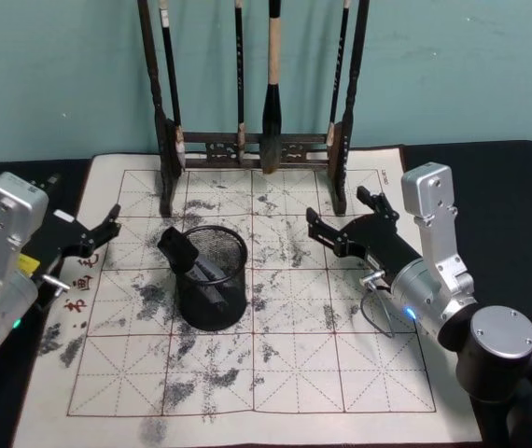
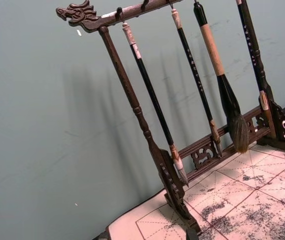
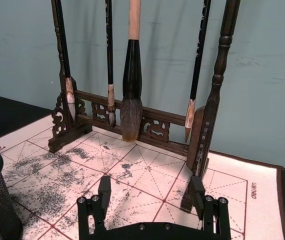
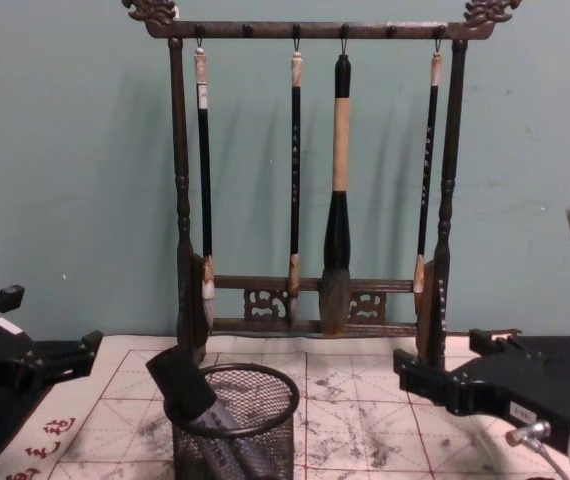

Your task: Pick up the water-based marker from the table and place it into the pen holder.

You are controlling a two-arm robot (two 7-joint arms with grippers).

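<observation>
One pen holder (image 1: 212, 280) on the mat (image 1: 341, 373), containing one marker (image 1: 184, 252), leaning. One rack (image 4: 310, 300); four brushes. Two grippers, left gripper (image 1: 98, 231) and right gripper (image 1: 341, 219): both spread, empty.

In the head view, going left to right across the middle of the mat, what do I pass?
Left tool → black wire-mesh cylindrical pen holder with the dark marker standing in it → right tool, open.

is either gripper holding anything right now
Nothing is held: the right gripper and left gripper are open and empty; the marker sits in the pen holder.
</observation>
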